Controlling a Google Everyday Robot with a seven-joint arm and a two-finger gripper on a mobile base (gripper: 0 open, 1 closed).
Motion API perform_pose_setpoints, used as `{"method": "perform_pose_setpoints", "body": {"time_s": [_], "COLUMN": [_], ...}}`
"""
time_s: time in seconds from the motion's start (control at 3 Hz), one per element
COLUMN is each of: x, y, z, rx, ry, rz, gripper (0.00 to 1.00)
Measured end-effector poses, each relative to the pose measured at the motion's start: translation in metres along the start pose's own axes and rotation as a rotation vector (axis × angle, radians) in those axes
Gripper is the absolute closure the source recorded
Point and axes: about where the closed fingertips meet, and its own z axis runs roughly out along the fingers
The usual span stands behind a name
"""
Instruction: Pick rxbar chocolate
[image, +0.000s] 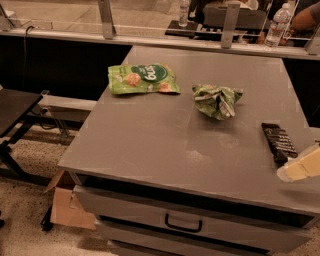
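The rxbar chocolate (279, 142), a narrow black bar with white lettering, lies flat near the right edge of the grey table (160, 145). My gripper (301, 168) shows as a pale cream part at the right edge of the camera view, just in front of and right of the bar's near end, overlapping its near tip. Most of the gripper is out of view.
A flat green snack bag (143, 79) lies at the table's back left. A crumpled green-and-white wrapper (217, 100) sits at the middle right. Drawers (183, 223) are below the table front. Water bottles (276, 25) stand behind. A cardboard box (65, 206) is on the floor left.
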Motion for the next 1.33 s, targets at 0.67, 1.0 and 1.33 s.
{"method": "perform_pose_setpoints", "body": {"time_s": [0.67,1.0,1.33], "x": [0.001,0.002,-0.001], "y": [0.023,0.027,0.026], "z": [0.031,0.038,0.032], "rx": [-0.099,-0.119,-0.12], "ry": [-0.018,-0.016,-0.016], "rz": [-0.011,-0.013,-0.013], "gripper": [0.25,0.47,0.79]}}
